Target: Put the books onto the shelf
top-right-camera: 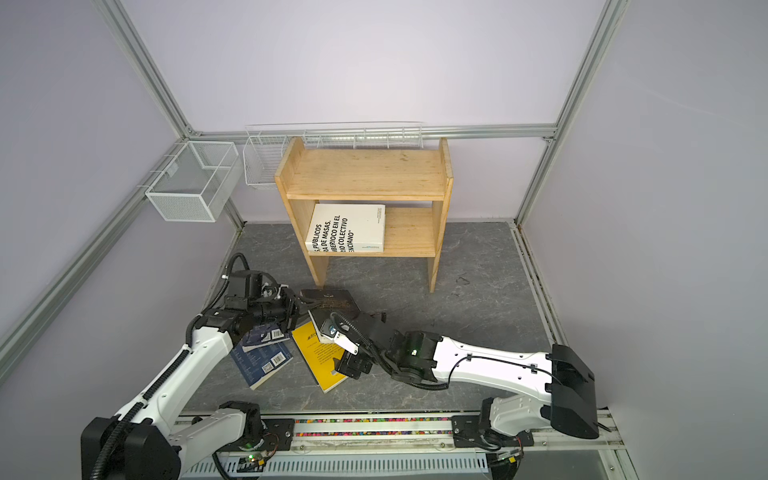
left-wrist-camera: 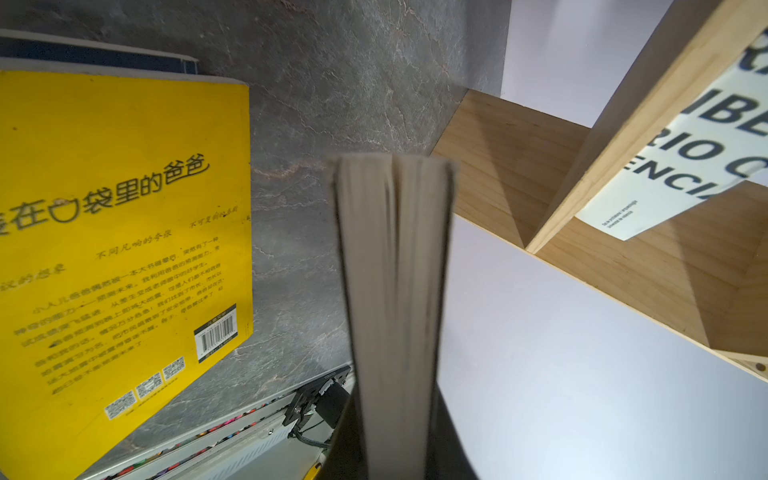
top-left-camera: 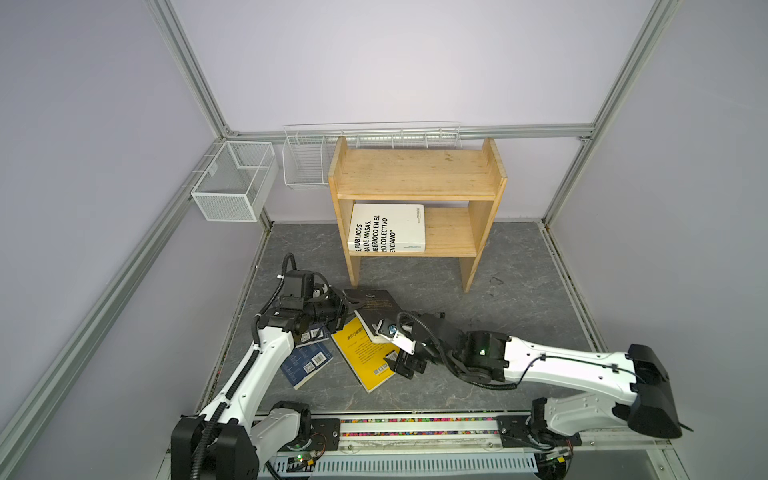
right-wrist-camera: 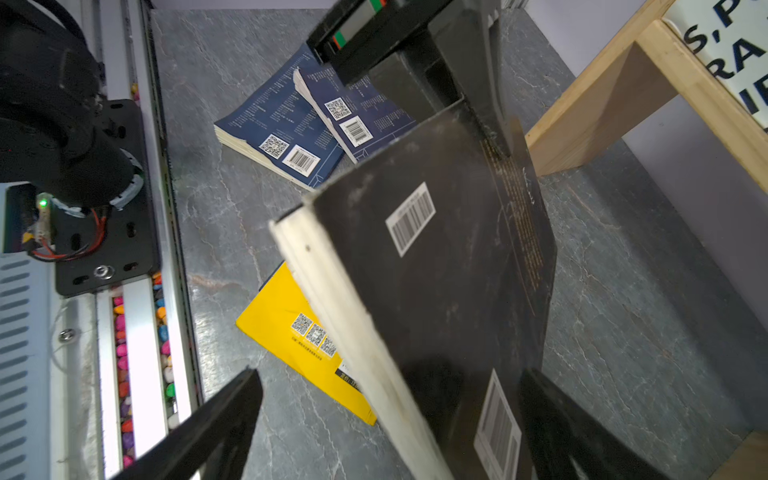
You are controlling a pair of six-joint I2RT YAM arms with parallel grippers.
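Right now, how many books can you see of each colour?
White book: 1
Black book: 1
Yellow book: 1
Navy books: 2, one lying partly on the other
Total: 5 books in view

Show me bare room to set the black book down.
Free: top tier of the shelf; its lower tier right of the white book; grey tabletop right of the shelf. Crowded: front left, around the yellow book and navy books.
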